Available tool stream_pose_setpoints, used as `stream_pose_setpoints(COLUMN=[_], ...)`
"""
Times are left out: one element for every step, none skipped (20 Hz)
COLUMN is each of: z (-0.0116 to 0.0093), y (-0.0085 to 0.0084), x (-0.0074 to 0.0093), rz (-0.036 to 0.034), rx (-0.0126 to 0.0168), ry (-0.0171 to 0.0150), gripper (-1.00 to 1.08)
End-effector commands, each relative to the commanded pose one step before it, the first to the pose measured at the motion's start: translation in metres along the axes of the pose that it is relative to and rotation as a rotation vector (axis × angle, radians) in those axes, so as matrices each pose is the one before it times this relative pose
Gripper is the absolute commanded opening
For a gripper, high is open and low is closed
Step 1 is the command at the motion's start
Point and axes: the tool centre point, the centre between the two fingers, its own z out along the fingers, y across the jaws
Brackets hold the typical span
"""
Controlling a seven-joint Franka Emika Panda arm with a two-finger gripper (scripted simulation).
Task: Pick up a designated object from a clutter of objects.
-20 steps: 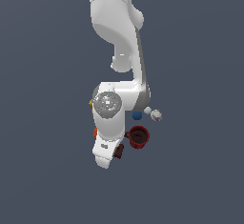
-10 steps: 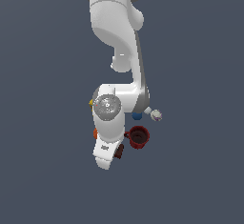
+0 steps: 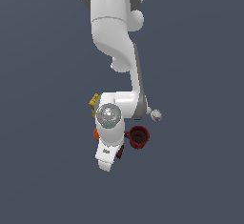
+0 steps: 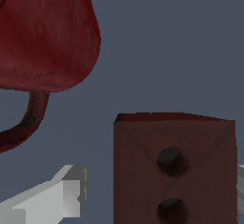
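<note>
The brown block (image 4: 174, 170) lies right below my wrist, between my two fingers: one fingertip (image 4: 62, 197) stands apart from one side of it, and only a sliver of the other shows at its far side. So my gripper (image 3: 114, 157) is spread wide around the block and grasps nothing yet. In the exterior view the block is only a dark sliver (image 3: 120, 152) under my hand, just beside the red mug (image 3: 138, 137).

What can go wrong from here, as I judge it: the mug (image 4: 45, 32) is near, and its handle (image 4: 28, 116) curves toward my visible finger — if I drift sideways, I push the mug. If I close off-centre, the block may turn or slip out.

The orange ball (image 3: 96, 134) sits at the other side of my arm, the yellow bottle (image 3: 93, 103) behind it, a small patterned ball (image 3: 156, 116) further off. The surface (image 3: 200, 170) is plain dark grey-blue — no edge or wall shows anywhere.
</note>
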Motion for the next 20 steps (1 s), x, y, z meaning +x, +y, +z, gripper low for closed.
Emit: stream_pose_setpoints(z=[0.00601, 0.00074, 0.00005, -0.00011, 0.0, 0.0, 0.0, 0.0, 0.0, 0.0, 0.0, 0.0, 0.0, 0.0, -0.0002, -0.00018, -0.00055, -0.00091, -0.00128, -0.00165], y=[0.00077, 0.00036, 0.00038, 0.00016, 0.0, 0.0, 0.0, 0.0, 0.0, 0.0, 0.0, 0.0, 0.0, 0.0, -0.00009, -0.0001, -0.0003, -0.00049, -0.00069, -0.00089], x=[0.00003, 0.00007, 0.00011, 0.00005, 0.0, 0.0, 0.0, 0.0, 0.0, 0.0, 0.0, 0.0, 0.0, 0.0, -0.00014, -0.00005, -0.00014, -0.00023, -0.00032, -0.00041], rz=[-0.00035, 0.0, 0.0, 0.0, 0.0, 0.0, 0.0, 0.0, 0.0, 0.0, 0.0, 0.0, 0.0, 0.0, 0.0, 0.0, 0.0, 0.0, 0.0, 0.0], rx=[-0.00147, 0.0, 0.0, 0.0, 0.0, 0.0, 0.0, 0.0, 0.0, 0.0, 0.0, 0.0, 0.0, 0.0, 0.0, 0.0, 0.0, 0.0, 0.0, 0.0], ry=[0.00031, 0.0, 0.0, 0.0, 0.0, 0.0, 0.0, 0.0, 0.0, 0.0, 0.0, 0.0, 0.0, 0.0, 0.0, 0.0, 0.0, 0.0, 0.0, 0.0], gripper=[1.0, 1.0, 1.0, 1.0, -1.0, -1.0, -1.0, -1.0, -1.0, -1.0, -1.0, -1.0, -1.0, -1.0, -1.0, -1.0, -1.0, -1.0, -1.0, -1.0])
